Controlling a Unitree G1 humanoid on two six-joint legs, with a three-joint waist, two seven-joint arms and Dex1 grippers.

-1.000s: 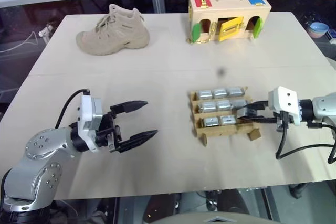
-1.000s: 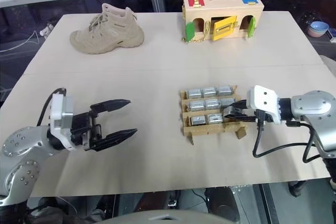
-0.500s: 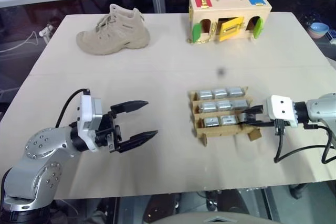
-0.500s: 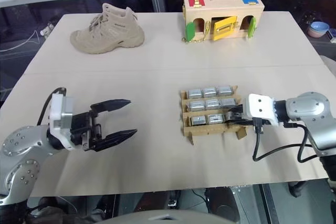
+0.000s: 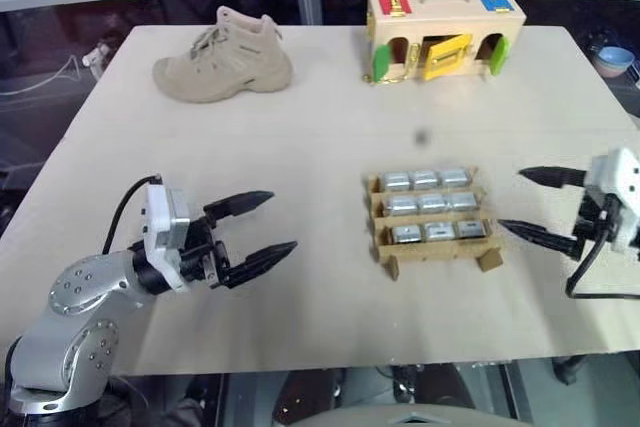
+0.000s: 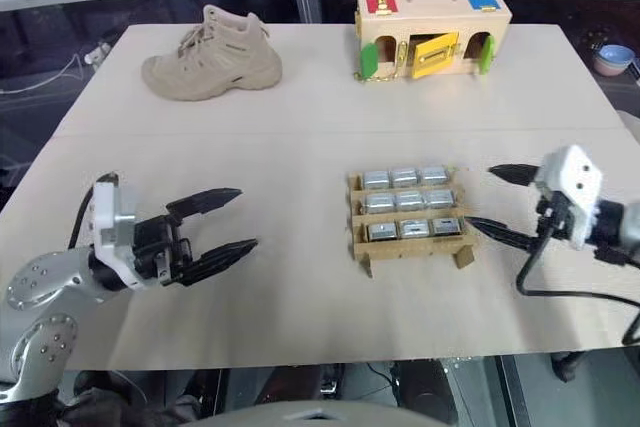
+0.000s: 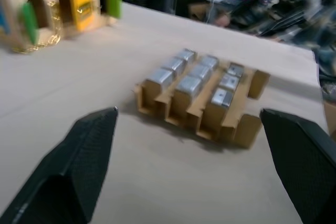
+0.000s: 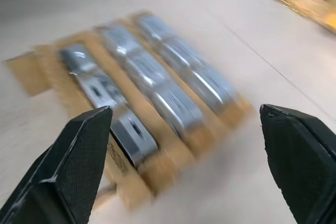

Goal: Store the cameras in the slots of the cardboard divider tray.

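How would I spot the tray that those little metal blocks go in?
On the table, look near the right end effector, well in front of the wooden box. The tray is a low brown cardboard grid, with silver blocks in its slots.

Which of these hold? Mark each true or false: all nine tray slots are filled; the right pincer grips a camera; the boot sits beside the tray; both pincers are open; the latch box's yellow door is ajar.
1. All nine slots of the cardboard divider tray hold cameras. True.
2. The right pincer grips a camera. False: it is open and empty, beside the tray.
3. The boot sits beside the tray. False: it stands at the table's far side.
4. Both pincers are open. True; the left pincer is spread too.
5. The wooden latch box has its yellow door ajar. True.
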